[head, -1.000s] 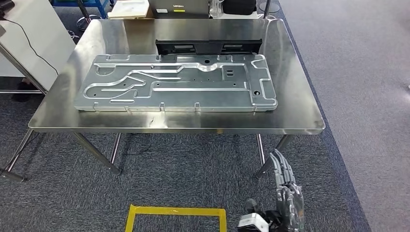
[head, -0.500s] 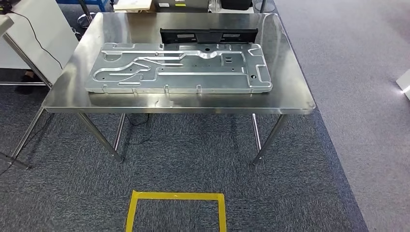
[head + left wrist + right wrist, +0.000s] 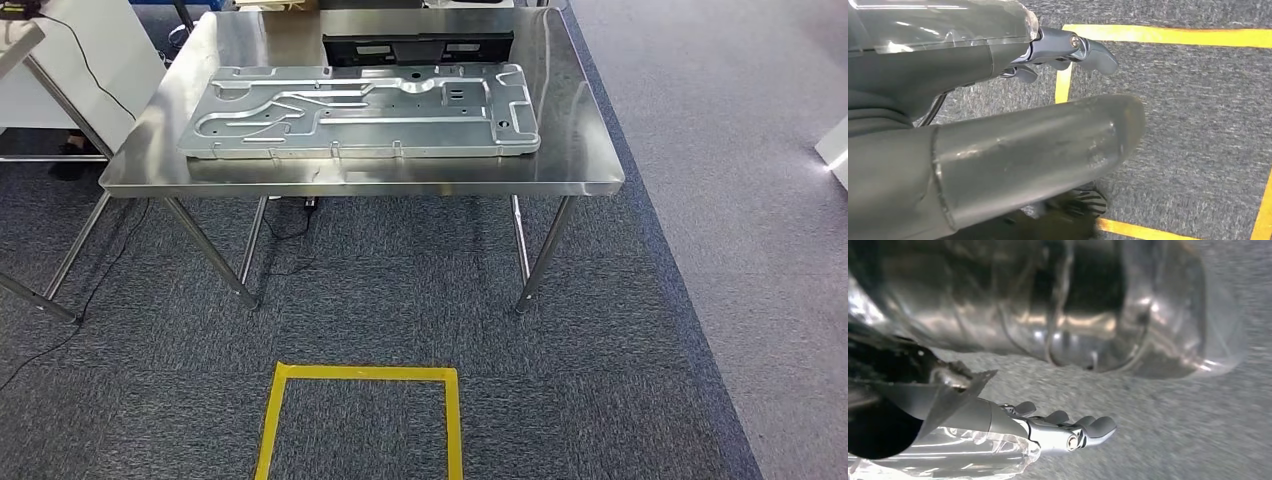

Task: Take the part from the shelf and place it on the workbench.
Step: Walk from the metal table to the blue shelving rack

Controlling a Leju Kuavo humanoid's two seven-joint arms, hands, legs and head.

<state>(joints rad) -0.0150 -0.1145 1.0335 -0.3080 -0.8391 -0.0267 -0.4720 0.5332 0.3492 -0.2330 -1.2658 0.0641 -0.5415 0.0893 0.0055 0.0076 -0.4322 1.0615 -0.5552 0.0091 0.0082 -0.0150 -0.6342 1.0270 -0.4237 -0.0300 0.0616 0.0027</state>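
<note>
The steel workbench [image 3: 585,150] stands ahead of me in the head view. On it lies a large stamped silver metal plate [image 3: 360,112], with a long black part [image 3: 418,47] along its far edge. My left hand [image 3: 998,125] hangs over the carpet in the left wrist view; its thumb and fingers [image 3: 1083,50] are apart and hold nothing. My right hand [image 3: 1048,432] also hangs above the floor, with its fingers stretched out and empty.
A yellow tape square [image 3: 360,373] marks the grey carpet between me and the workbench. A white cabinet [image 3: 70,70] with a black cable stands left of the bench. A white object [image 3: 835,150] sits at the right edge.
The whole head view has shifted: the workbench now sits farther away and higher in the picture. My right hand, seen at the bottom edge one second ago, has left the head view.
</note>
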